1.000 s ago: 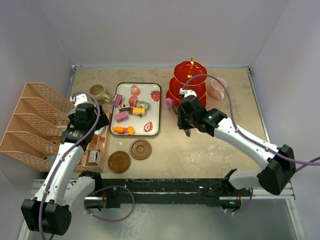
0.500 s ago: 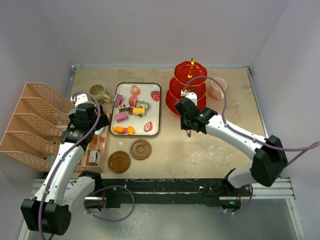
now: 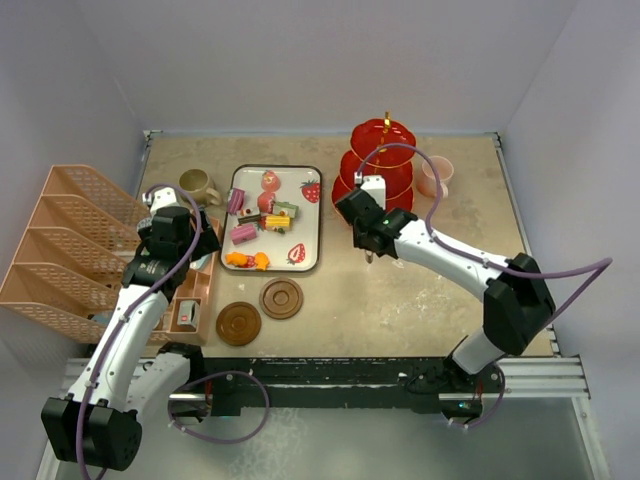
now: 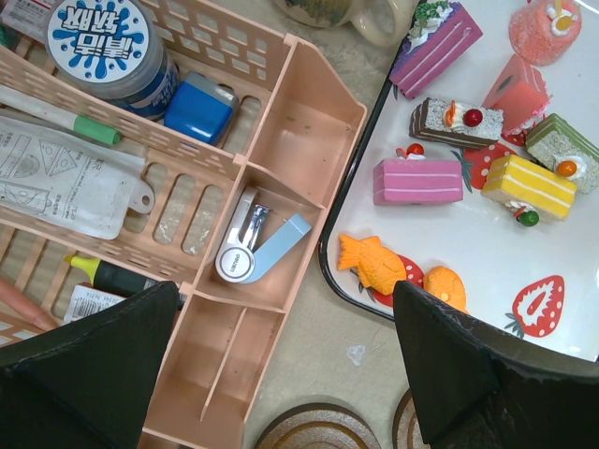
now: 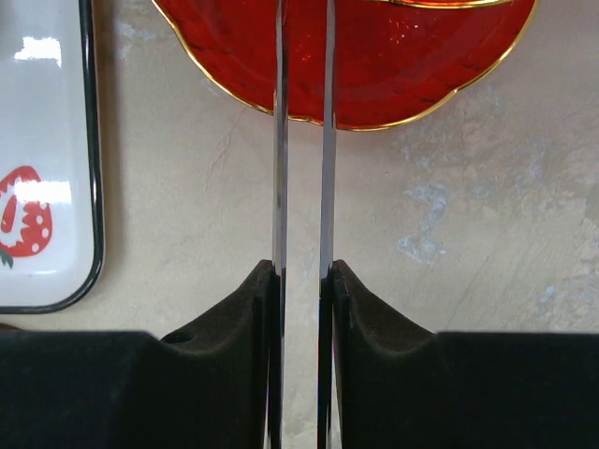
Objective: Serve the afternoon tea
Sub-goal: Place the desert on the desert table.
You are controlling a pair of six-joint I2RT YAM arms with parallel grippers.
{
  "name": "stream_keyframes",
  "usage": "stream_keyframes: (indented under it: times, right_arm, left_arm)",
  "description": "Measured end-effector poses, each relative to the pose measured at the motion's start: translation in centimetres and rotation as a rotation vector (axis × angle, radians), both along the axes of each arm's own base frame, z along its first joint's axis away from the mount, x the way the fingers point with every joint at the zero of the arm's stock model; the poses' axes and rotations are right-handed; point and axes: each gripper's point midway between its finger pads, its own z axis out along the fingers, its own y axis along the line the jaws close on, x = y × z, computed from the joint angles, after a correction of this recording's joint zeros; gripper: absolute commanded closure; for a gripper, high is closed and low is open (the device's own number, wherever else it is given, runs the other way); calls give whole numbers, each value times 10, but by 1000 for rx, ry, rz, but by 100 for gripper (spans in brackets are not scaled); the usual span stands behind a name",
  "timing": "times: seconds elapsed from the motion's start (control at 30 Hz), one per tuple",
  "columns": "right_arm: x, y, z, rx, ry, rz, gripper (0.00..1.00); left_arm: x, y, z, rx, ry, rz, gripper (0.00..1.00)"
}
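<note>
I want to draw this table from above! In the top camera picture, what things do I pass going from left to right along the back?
You pass the peach basket rack → brown mug → strawberry tray → red cake stand → pink mug.

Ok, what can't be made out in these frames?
- Right wrist view: the metal tweezers run past the top edge, so their tips and any load are unseen.
- Top view: the right arm covers part of the red three-tier stand.
- Left wrist view: the olive-brown mug is cut by the top edge, the coasters by the bottom.
</note>
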Motion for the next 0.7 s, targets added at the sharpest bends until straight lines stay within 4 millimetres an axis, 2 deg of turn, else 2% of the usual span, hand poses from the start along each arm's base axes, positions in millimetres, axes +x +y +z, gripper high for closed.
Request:
stream_keyframes:
  times: [0.3,0.43,0.6,0.7]
  right_arm:
    - [15,8,-19,-57,9,33,66]
    - [16,10,-19,-69,10,69,62]
    - [8,18,-18,-34,25,153,58]
    - [1,22,-10,3,27,206,56]
  left_arm:
    - [0,0,0,0,0,0,6]
    - [0,0,-1,0,3,0,6]
    - [0,0,-2,1,8,0,6]
    - [1,0,-3,2,12,0,6]
